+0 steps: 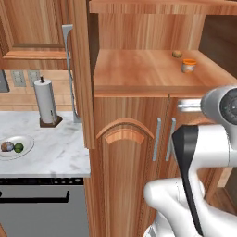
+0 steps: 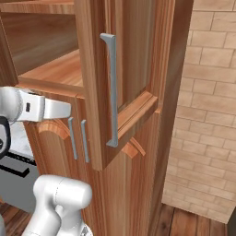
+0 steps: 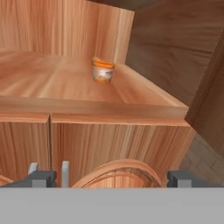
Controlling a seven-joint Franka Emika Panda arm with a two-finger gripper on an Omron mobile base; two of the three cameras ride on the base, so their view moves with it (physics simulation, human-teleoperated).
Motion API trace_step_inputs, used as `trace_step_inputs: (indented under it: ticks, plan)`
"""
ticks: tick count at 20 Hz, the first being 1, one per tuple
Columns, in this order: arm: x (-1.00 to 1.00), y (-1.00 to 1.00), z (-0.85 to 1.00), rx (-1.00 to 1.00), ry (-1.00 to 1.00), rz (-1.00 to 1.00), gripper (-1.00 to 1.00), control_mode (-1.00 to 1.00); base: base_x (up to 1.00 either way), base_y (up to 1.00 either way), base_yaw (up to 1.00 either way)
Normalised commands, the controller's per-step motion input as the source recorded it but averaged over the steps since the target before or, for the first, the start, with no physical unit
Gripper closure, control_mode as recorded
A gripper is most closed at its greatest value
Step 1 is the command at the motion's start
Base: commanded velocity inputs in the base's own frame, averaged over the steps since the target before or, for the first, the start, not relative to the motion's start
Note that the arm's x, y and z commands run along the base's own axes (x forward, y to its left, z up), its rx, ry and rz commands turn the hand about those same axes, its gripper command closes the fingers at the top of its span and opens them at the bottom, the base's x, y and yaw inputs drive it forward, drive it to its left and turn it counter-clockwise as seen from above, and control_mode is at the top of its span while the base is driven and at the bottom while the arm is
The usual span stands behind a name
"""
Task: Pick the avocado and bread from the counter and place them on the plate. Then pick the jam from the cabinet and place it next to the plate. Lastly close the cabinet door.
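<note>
Down at the bottom of the hand view sat my two dark fingertips [image 3: 42,178], spread as wide as they go with nothing between them; my gripper [image 3: 111,179] was open and holding nothing. Just past them ran the arched panels and silver bar handles [image 3: 64,171] of the lower doors, and above those the front edge of the shelf [image 3: 92,111] in the cabinet [image 1: 125,152].

And there was the jam [image 3: 103,71], a squat orange jar, upright on that shelf toward its back right, near the inner side wall and well apart from my fingers. From the left base view the jam [image 1: 188,65] stood on the same shelf with a small brown lump [image 1: 177,54] a little behind it, the two near each other but not touching.

Over on the left, the counter [image 1: 55,152] carried the plate [image 1: 25,144], and on it lay the bread [image 1: 7,146] and the avocado [image 1: 18,147] side by side, apparently touching. A paper towel roll [image 1: 45,102] stood upright on its holder farther back on the marble.

From the right base view, the upper door [image 2: 126,78] was swung open toward the camera, its long handle [image 2: 111,90] facing out.
</note>
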Motion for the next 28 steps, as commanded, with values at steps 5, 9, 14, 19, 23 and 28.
trace_step_inputs:
  ticks: [5, 9, 14, 19, 23, 28]
  plan:
    - [-0.14, -0.10, 0.34, 0.05, -0.01, 0.00, -1.00, -1.00, 0.00, 0.00, 0.00]
    - [0.04, -0.14, 0.17, 0.12, 0.00, 0.00, -1.00, -1.00, 0.00, 0.00, 0.00]
    - [0.24, -0.09, 0.06, 0.14, 0.01, 0.00, -1.00, -1.00, 0.00, 0.00, 0.00]
    - [0.28, -0.01, 0.07, 0.09, 0.02, 0.00, -1.00, -1.00, 0.00, 0.00, 0.00]
    - [0.38, 0.00, 0.01, 0.03, 0.00, 0.00, -1.00, -1.00, 0.00, 0.00, 0.00]
    - [0.26, -0.09, 0.00, 0.00, -0.01, 0.00, -1.00, -1.00, 0.00, 0.00, 0.00]
